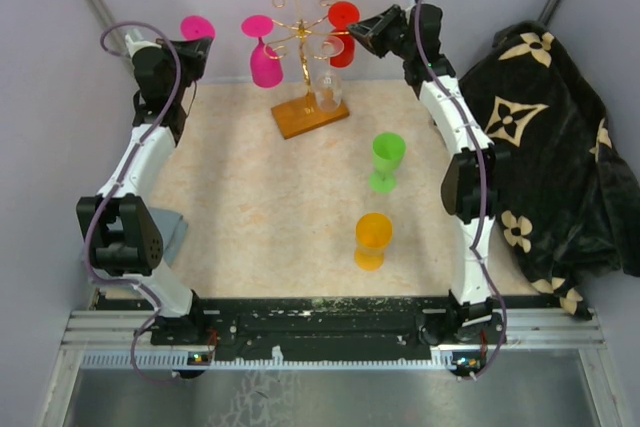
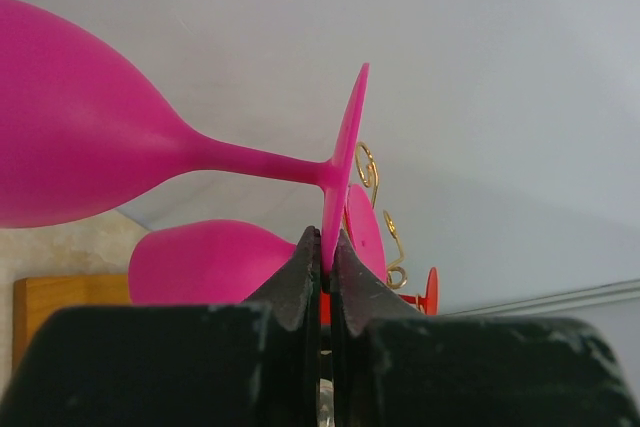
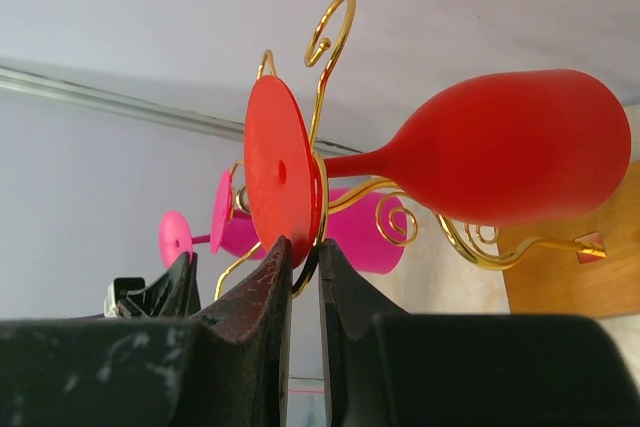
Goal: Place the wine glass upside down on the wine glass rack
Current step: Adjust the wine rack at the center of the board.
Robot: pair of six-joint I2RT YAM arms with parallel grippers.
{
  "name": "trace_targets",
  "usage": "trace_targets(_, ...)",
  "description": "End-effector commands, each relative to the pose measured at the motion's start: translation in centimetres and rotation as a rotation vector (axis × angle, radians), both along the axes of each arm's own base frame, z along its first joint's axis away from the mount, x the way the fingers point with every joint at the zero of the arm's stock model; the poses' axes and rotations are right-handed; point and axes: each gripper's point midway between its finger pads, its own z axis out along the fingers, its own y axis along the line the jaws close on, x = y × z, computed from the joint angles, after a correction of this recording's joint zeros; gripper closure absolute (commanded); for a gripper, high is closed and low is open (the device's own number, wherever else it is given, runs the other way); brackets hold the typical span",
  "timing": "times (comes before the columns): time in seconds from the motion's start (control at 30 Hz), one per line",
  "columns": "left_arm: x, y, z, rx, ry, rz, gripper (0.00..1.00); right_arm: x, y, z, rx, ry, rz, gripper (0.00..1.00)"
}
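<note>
Gripping the pink wine glass (image 2: 90,147) by the rim of its foot with the left pincer (image 2: 327,247), jaws pressed flat together on that thin edge. Holding it in the air at the far left corner of the counter (image 1: 260,207), stem running crosswise to the fingers. Keeping it well left of the wine glass rack (image 1: 301,37), apart from it, with a second pink glass (image 1: 264,59) in between, hung upside down from a gold scroll, foot uppermost. Standing at the far middle of the counter on a wooden base (image 1: 310,117), as to the rack.

Reaching the rack's right side with the right pincer (image 3: 298,252), jaws a narrow slit apart around the lower rim of the foot of a red glass (image 3: 510,147) and a gold wire beside it. Cannot tell whether squeezing or merely bracketing.

Standing upright on the right half of the counter, near each other and well apart from both pincers: a green glass (image 1: 387,159) and an orange glass (image 1: 373,239). Lying heaped off the right edge: a black patterned cloth (image 1: 550,147).
</note>
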Motion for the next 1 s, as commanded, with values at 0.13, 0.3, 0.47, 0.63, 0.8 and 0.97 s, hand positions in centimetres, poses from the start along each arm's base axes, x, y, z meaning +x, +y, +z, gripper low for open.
trace_targets(0.13,0.3,0.1,2.3,-0.006,-0.061,-0.007,0.96,-3.8,0.9,6.5,0.010,-0.149,0.006,1.00)
trace_targets(0.3,0.4,0.1,2.1,-0.009,-0.059,-0.008,0.96,-4.3,0.6,6.7,0.004,-0.141,-0.020,1.00)
trace_targets(0.47,0.5,0.0,2.2,-0.009,-0.062,-0.009,0.96,-4.5,0.4,6.6,0.000,-0.122,-0.032,1.00)
trace_targets(0.63,0.6,0.0,2.1,-0.010,-0.059,-0.008,0.96,-4.8,0.4,6.8,-0.006,-0.106,-0.050,1.00)
trace_targets(0.8,0.7,0.0,2.1,-0.013,-0.057,-0.011,0.96,-4.9,0.0,6.4,-0.017,-0.078,-0.076,1.00)
trace_targets(0.97,0.8,0.0,2.0,-0.013,-0.057,-0.010,0.96,-5.4,-0.4,6.3,-0.008,-0.058,-0.106,1.00)
